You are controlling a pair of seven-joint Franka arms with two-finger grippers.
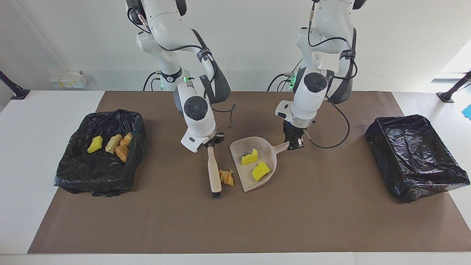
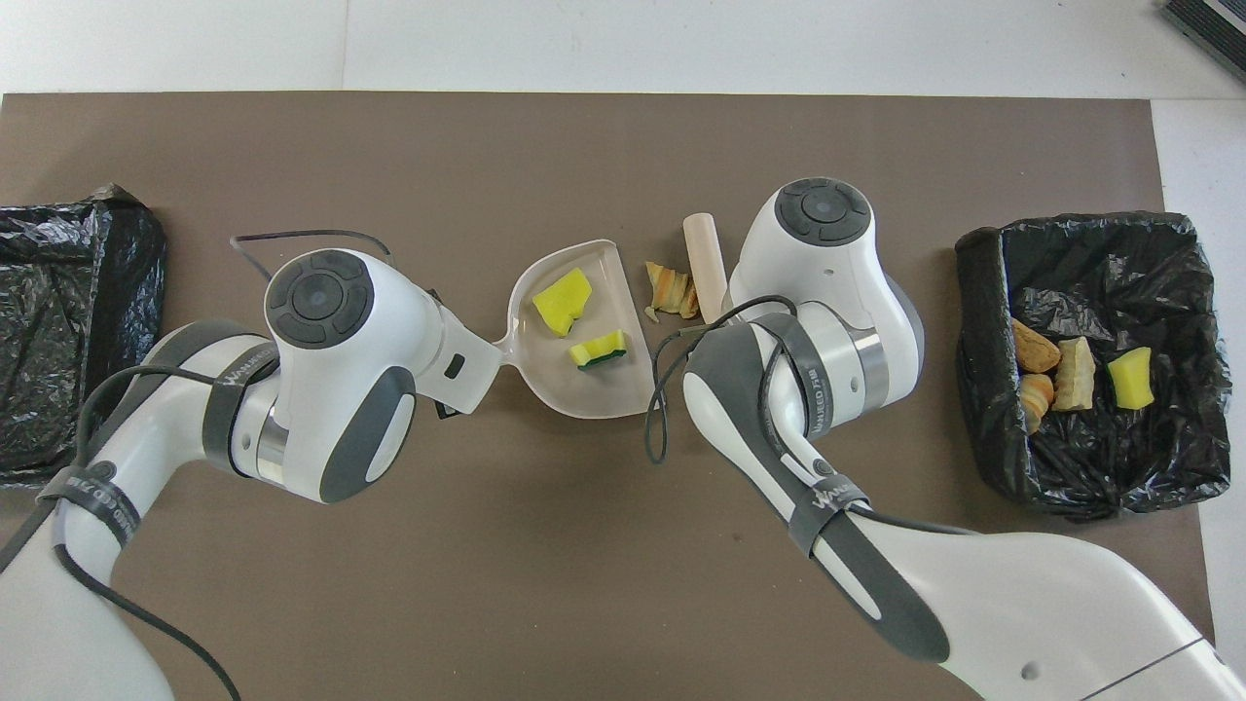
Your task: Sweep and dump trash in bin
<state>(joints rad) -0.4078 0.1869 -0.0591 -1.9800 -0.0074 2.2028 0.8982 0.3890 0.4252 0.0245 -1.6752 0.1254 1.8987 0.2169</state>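
Right gripper (image 1: 211, 144): you see it clamped on the smooth beige wooden brush (image 1: 213, 171).
Left gripper (image 1: 294, 144): clamped on the glossy beige plastic dustpan (image 1: 245, 178).
Trash: striped bread-like scrap (image 1: 226, 177), half hidden.

The bin (image 1: 99, 162) wears a shiny, crinkly black plastic bag. The dustpan (image 1: 254, 163) is smooth plastic. The sponges (image 1: 260, 170) look soft. The brown mat (image 1: 235, 221) is dull.

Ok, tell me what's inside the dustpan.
The dustpan holds two yellow sponge chunks. The bread-like scrap lies outside, beside its open edge. Nothing covers the pan's inside.
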